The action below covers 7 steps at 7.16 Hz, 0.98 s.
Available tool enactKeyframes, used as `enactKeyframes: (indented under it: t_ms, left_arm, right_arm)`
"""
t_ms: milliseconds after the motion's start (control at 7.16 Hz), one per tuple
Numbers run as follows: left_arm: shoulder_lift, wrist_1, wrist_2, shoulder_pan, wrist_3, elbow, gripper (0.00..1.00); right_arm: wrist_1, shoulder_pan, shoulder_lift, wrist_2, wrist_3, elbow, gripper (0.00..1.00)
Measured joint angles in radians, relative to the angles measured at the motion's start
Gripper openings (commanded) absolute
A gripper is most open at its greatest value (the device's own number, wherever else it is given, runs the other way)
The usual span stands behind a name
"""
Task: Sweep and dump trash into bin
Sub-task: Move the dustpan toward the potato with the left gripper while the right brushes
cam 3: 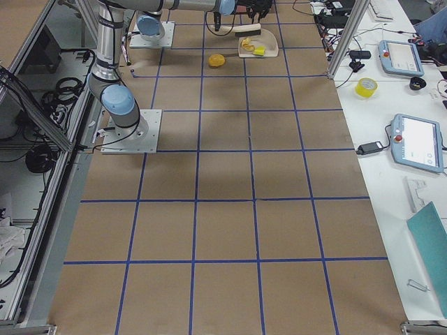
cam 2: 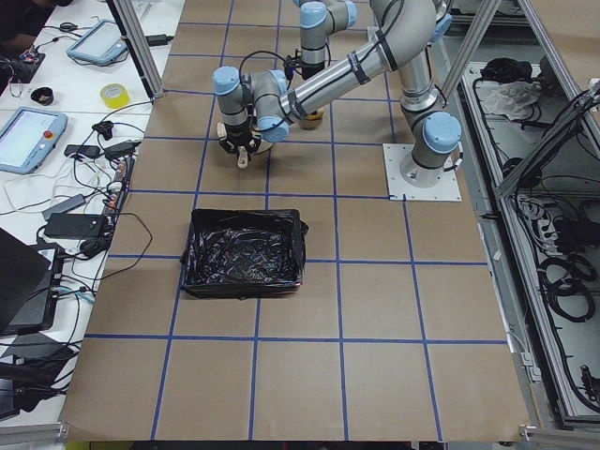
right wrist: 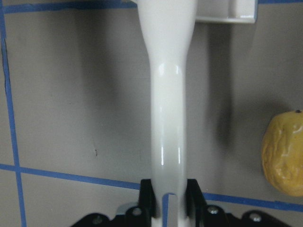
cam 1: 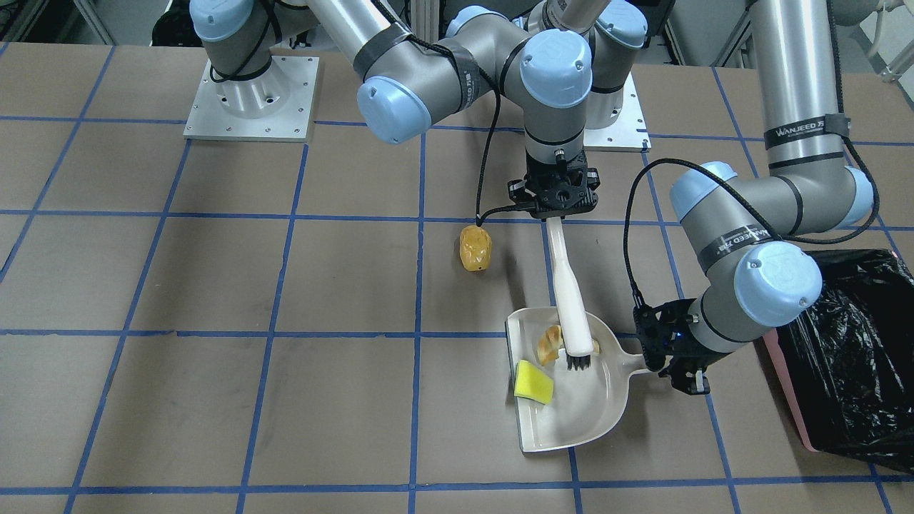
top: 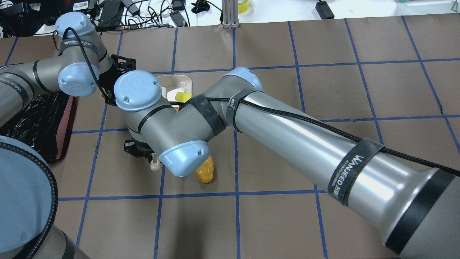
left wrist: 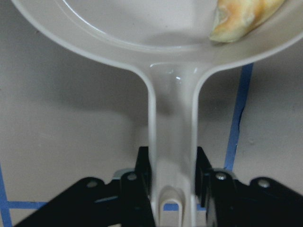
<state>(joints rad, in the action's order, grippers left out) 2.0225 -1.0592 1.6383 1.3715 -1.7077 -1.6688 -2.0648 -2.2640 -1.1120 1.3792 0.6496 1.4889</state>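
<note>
My left gripper is clamped on the flat handle of the cream-white dustpan, both fingers pressed against the handle's sides near its end, as my left wrist camera shows. The pan is held a little above the worktop, its open mouth turned toward my right side and its handle pointing toward the bin. My right gripper is closed around the top of the white brush, whose handle runs away from my base, across the pan's rim, down to the black bristles inside the pan. The croissant lies in the pan right at the brush head, which crosses over it so that only its ends show on either side. The yellow wedge sits at the pan's mouth, just on its lip. The bread roll lies out on the bare worktop, apart from the pan, on the side nearer my base and a little to the right of the brush handle, just below a blue tape line as the front camera sees it. The bin, pink-walled with a crinkly black bag lining it, stands on my left side of the worktop, near my left wrist and toward the edge away from my base, with a strip of bare surface between it and the dustpan handle.
</note>
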Motion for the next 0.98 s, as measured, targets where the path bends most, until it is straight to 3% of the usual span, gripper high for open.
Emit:
enactKeyframes:
  t_ms: [559,977]
  left_arm:
    - [-0.159,0.010,0.052,-0.011,-0.037,-0.216,0.00]
    - [-0.320,0.110,0.083,-0.011,-0.039,-0.452,0.00]
  right_arm:
    - [0.103,0.198,-0.084,0.033,-0.240,0.003,0.00]
    - [0.310,0.261,-0.123,0.119,-0.340,0.030,0.00]
